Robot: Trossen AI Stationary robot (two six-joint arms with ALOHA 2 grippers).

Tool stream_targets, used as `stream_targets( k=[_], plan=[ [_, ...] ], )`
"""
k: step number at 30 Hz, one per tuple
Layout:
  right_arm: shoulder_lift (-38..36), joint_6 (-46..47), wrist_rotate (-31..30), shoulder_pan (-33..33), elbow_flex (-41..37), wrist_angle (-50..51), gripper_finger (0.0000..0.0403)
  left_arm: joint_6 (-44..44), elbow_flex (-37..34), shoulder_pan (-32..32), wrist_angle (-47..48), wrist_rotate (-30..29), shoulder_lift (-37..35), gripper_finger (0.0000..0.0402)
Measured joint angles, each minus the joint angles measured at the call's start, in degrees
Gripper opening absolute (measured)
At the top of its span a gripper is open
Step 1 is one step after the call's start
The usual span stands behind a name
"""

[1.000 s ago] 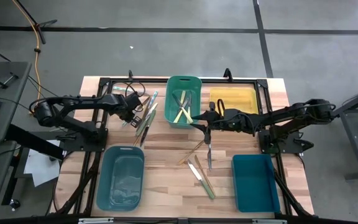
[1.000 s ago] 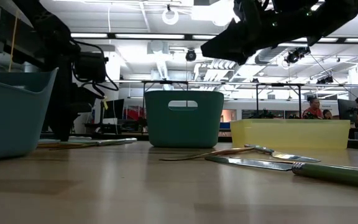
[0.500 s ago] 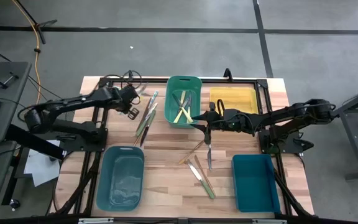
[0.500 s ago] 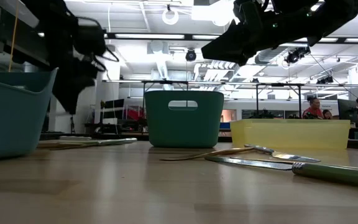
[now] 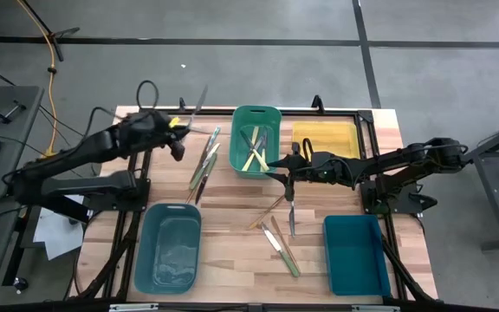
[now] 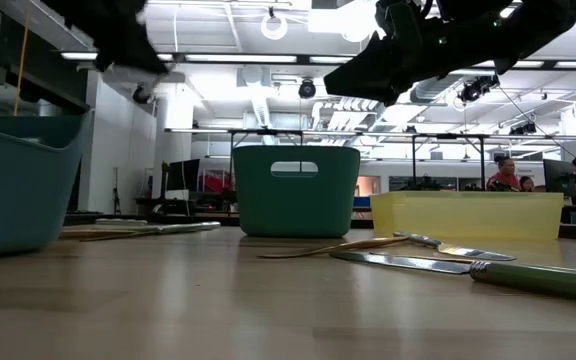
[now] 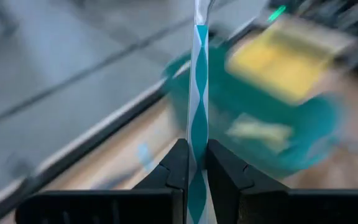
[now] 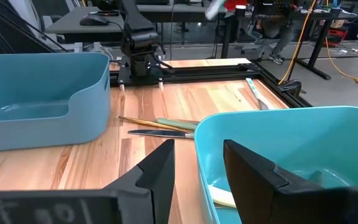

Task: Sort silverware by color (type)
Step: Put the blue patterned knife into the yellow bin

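While several utensils already lie in the green bin, most silverware remains loose on the table. Left gripper jaws pinch a teal-striped utensil aloft; right gripper jaws stand parted, empty. Yellow bin and both blue bins look empty.

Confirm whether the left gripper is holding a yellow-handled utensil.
No: in the left wrist view the left gripper is shut on a teal-and-white-handled utensil.
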State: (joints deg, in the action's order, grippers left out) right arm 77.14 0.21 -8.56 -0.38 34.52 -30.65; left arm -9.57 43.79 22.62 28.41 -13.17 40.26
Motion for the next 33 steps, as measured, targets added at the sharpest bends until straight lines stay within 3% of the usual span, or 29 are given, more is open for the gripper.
stream_targets(
  k=[7,12,19,28,33],
  plan=[
    [0.0,0.0,0.0,0.0,0.0,0.0,0.0134,4.3,-1.0,-11.7,-16.4,1.1,0.9,0.0026],
    [0.0,0.0,0.0,0.0,0.0,0.0,0.0134,7.8,-10.1,-17.4,-36.3,1.0,4.7,0.0027],
    [0.0,0.0,0.0,0.0,0.0,0.0,0.0134,4.6,-22.1,-19.8,-59.0,0.8,9.4,0.0027],
    [0.0,5.3,0.0,0.0,0.0,-1.5,0.0134,6.5,-23.2,-19.8,-61.8,0.8,12.8,0.0028],
    [0.5,4.2,0.0,-0.5,0.0,-12.4,0.0134,11.8,-23.2,-19.7,-65.4,0.8,16.8,0.0029]
  ],
)
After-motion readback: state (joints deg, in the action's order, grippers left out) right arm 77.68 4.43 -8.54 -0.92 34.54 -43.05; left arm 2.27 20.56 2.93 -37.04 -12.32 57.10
